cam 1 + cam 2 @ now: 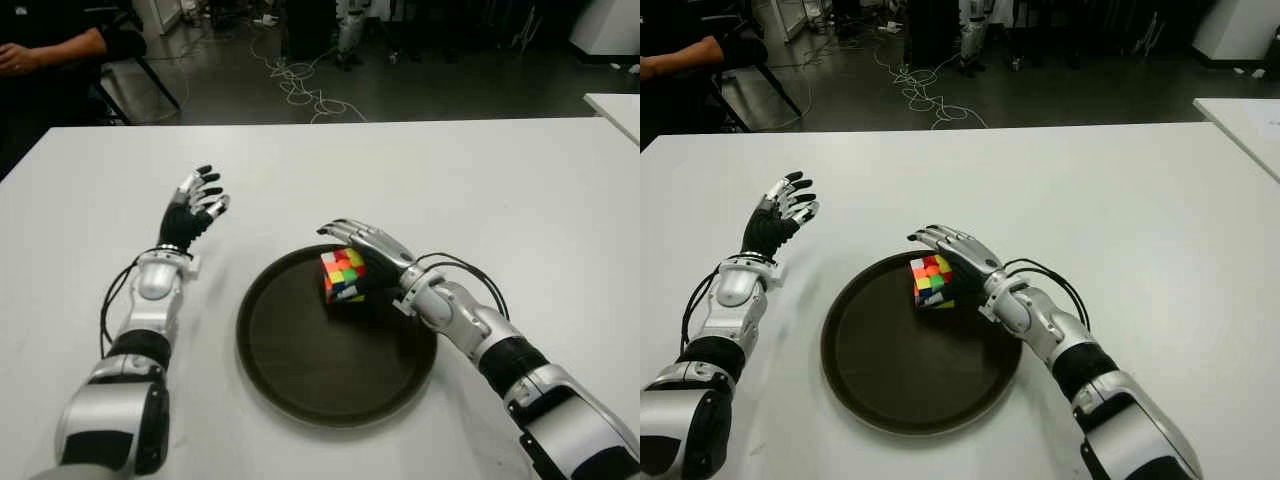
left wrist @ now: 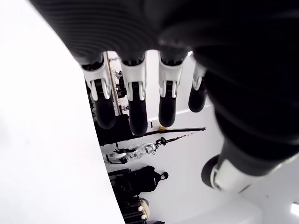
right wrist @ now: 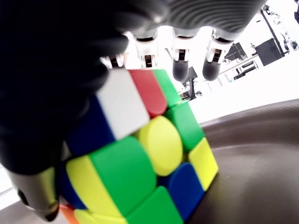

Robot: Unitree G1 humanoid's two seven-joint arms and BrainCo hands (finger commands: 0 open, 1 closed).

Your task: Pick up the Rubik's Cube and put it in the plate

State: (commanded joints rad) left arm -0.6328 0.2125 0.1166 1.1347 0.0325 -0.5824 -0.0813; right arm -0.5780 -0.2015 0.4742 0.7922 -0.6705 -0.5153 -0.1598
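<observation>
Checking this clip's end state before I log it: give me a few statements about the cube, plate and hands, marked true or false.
1. The Rubik's Cube is over the plate. True.
2. The left hand holds the cube. False: it is open, beside the plate on its left, holding nothing.
3. The right hand is at the cube, fingers extended over it. True.
4. The plate is white. False: it is dark brown, on the white table.
5. A second cube lies on the table. False: only one shows.

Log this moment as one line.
right hand: on Rubik's Cube | cube: over plate | left hand: open, idle, left of plate
</observation>
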